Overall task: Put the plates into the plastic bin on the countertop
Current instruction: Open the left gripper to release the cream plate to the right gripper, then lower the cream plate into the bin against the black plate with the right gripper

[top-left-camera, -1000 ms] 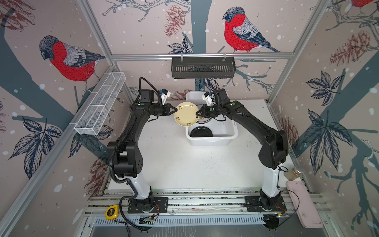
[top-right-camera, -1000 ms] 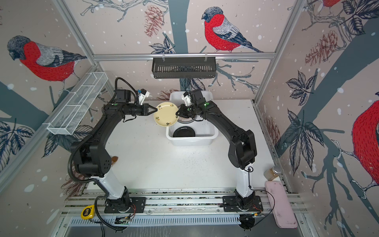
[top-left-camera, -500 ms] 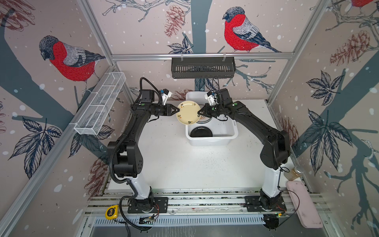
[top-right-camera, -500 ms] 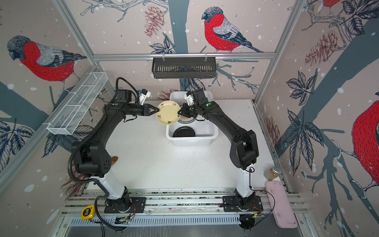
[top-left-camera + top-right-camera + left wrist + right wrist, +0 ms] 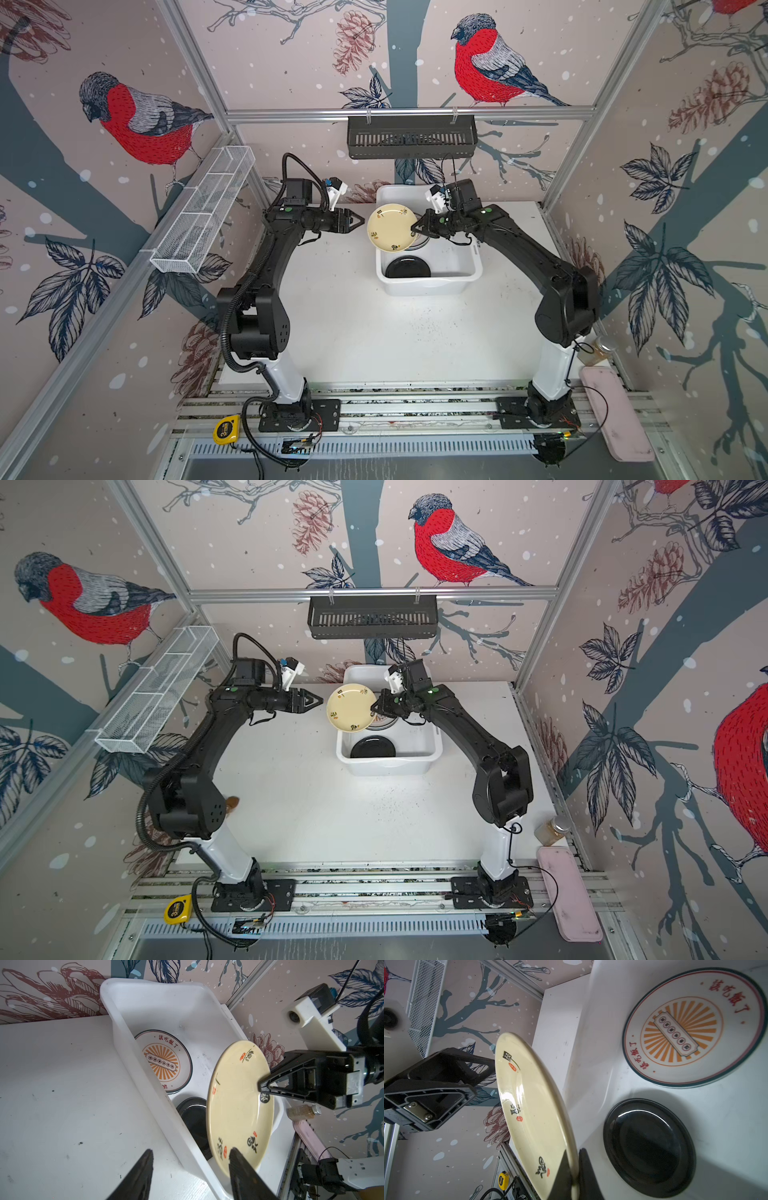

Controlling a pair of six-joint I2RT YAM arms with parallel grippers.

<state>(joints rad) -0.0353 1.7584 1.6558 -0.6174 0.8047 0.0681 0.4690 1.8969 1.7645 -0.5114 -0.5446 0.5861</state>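
Edgewise, yellow plate (image 5: 388, 228) pinched by right end effector (image 5: 414, 228).

black arms (image 5: 259, 266), white base links (image 5: 286, 374), triangular-fingered black left gripper (image 5: 358, 219)

Both arms reach inward with elbows bent, tips facing: the left gripper (image 5: 356, 219) gapes (jaws apart), while the right gripper (image 5: 413, 227) pinches the pale yellow plate (image 5: 390, 226).

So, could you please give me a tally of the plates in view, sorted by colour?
pale yellow plate: 1
black plate: 1
white plate with orange sunburst: 1
Total in view: 3. I cannot tell whether another plate lies beneath the sunburst one.
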